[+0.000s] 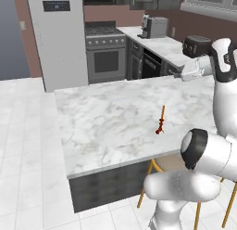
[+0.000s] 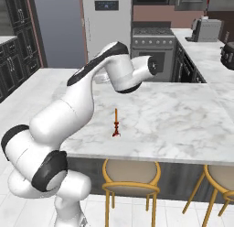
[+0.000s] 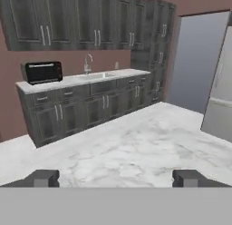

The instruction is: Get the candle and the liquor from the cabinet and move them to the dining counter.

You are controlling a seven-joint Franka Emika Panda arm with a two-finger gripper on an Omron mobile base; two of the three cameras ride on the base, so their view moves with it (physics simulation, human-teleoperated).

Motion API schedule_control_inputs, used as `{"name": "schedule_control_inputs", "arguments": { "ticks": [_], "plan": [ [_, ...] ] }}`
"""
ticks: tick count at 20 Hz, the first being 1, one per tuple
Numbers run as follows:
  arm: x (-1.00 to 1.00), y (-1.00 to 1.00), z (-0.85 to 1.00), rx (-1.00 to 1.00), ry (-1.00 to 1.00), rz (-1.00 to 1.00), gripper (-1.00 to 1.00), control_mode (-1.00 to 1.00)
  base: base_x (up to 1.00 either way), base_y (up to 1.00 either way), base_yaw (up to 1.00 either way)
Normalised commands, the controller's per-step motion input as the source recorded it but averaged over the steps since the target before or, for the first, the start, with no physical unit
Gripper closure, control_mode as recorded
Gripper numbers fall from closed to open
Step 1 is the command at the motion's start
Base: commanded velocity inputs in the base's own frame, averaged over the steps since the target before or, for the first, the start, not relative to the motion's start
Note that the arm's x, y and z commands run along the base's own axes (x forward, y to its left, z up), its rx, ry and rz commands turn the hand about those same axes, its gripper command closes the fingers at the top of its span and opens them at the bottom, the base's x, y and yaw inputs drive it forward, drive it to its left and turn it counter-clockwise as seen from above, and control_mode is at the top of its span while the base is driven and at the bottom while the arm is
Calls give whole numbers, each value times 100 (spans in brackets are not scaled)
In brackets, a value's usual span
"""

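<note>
The candle (image 1: 160, 120) (image 2: 116, 124), a thin orange taper on a dark red holder, stands upright on the white marble dining counter (image 1: 106, 118) (image 2: 183, 116) (image 3: 136, 147). My gripper (image 3: 118, 178) is open with nothing between its fingers, held above the counter's far right side (image 1: 183, 76), well away from the candle. It faces the dark grey wall cabinet (image 3: 90, 20), whose doors are shut. The liquor is out of view.
Tan stools (image 2: 130, 175) (image 2: 224, 175) stand under the counter's near edge. Beyond it are a stove (image 1: 105, 53), a fridge (image 1: 58, 39) and a coffee machine (image 1: 152, 27). Under the wall cabinets runs a worktop with a toaster oven (image 3: 41, 72) and a sink (image 3: 95, 75).
</note>
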Motion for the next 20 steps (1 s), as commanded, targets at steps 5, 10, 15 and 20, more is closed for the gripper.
{"name": "schedule_control_inputs", "arguments": {
  "ticks": [5, 10, 15, 20],
  "plan": [
    [-60, 39, 10, -13, 9, -33, -100, -100, 0, 0, 0],
    [-45, 63, 2, -14, 12, -36, -100, -100, 0, 0, 0],
    [-35, 68, 5, -15, 14, -36, -100, -100, 0, 0, 0],
    [-50, 22, 2, -7, 16, -26, -100, -100, 0, 0, 0]
  ]
}}
